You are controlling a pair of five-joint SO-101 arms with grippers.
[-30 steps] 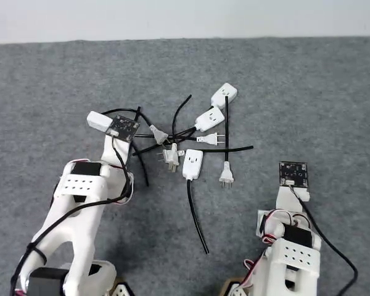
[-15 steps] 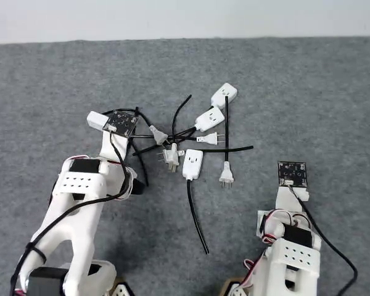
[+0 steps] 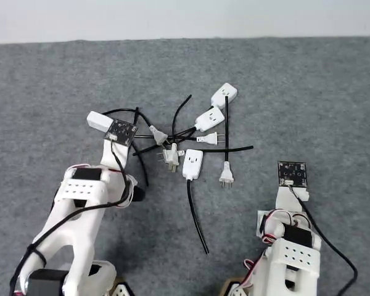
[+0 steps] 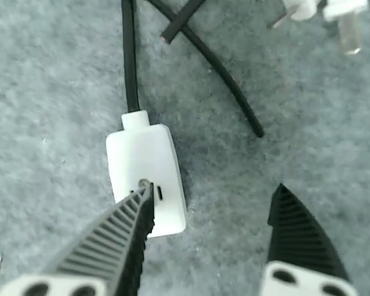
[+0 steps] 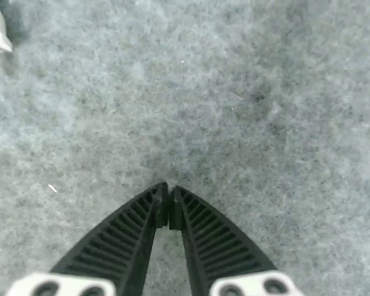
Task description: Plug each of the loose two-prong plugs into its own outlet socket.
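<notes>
High view gives us the layout. The left arm [image 3: 80, 203] comes up from the lower left of the frame, and its wrist sits over the far-left socket [image 3: 99, 121], which lies at the left end of the tangle on the grey mat [image 3: 308, 92]. Toward the frame's centre we see the upper socket [image 3: 224, 95], the middle socket [image 3: 209, 118] and the lower socket [image 3: 192, 164], with black cords [image 3: 197, 216] crossing between them.

Five loose plugs lie among these, none seated in a socket: the leftmost plug [image 3: 158, 134], the two tangled plugs [image 3: 171, 155], the centre plug [image 3: 210, 139] and the rightmost plug [image 3: 226, 176] (this last one lies a little apart from the knot, prongs toward the bottom of the frame).

From the left wrist camera we find the left gripper [image 4: 213, 188] spread wide and holding nothing. One fingertip [image 4: 142, 200] overlaps the far-left socket's slotted face, though we cannot tell whether it touches; the other finger hangs over bare mat beside it.

At the lower right stands the right arm [image 3: 293, 246]. The right gripper [image 5: 168, 188] has its jaws pressed together, empty, above bare mat.
</notes>
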